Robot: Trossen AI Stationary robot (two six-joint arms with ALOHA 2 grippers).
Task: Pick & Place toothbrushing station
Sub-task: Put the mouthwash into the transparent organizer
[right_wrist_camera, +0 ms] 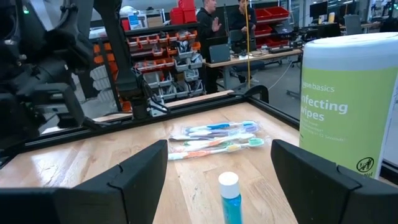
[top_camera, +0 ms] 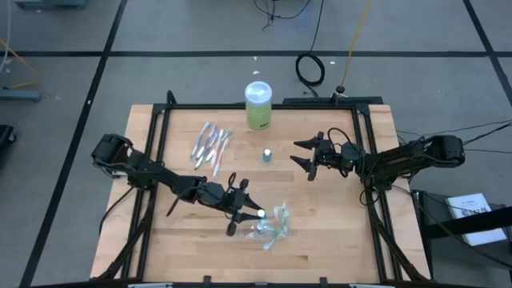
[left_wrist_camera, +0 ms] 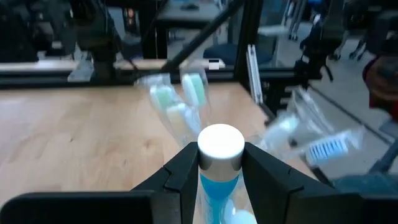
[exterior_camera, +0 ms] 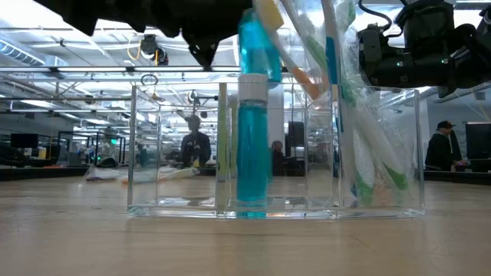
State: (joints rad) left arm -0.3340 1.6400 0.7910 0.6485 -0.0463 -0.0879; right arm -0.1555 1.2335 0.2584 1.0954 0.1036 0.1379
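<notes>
You're roughly midway. The clear organizer (exterior_camera: 276,153) sits near the table's front edge, just ahead of the left gripper (top_camera: 244,210), and already holds several wrapped toothbrushes (exterior_camera: 368,146) leaning in its right-hand compartment.

The left gripper has its fingers (left_wrist_camera: 180,177) clamped narrow on a blue tube (left_wrist_camera: 219,168) with a white cap. In the low view that tube (exterior_camera: 252,115) is still in the air above the organizer; the one standing upright in a middle compartment is another, already placed. My read: it's not placed yet, release not yet done.

Left to do:
- third blue tube (top_camera: 266,155), standing alone mid-table, just ahead of the right gripper (top_camera: 308,160)
- pile of wrapped toothbrushes (top_camera: 211,146) at the back left of the table (top_camera: 336,240)

The right gripper hangs above the table with fingers (right_wrist_camera: 134,177) spread wide, holding nothing, lined up on that third tube (right_wrist_camera: 229,196).

In the way: the green wipes canister (top_camera: 258,105) stands at the back, near the tube but clear of it. The brushes already in the organizer lean toward the middle, so they crowd the slot for the next drop.
</notes>
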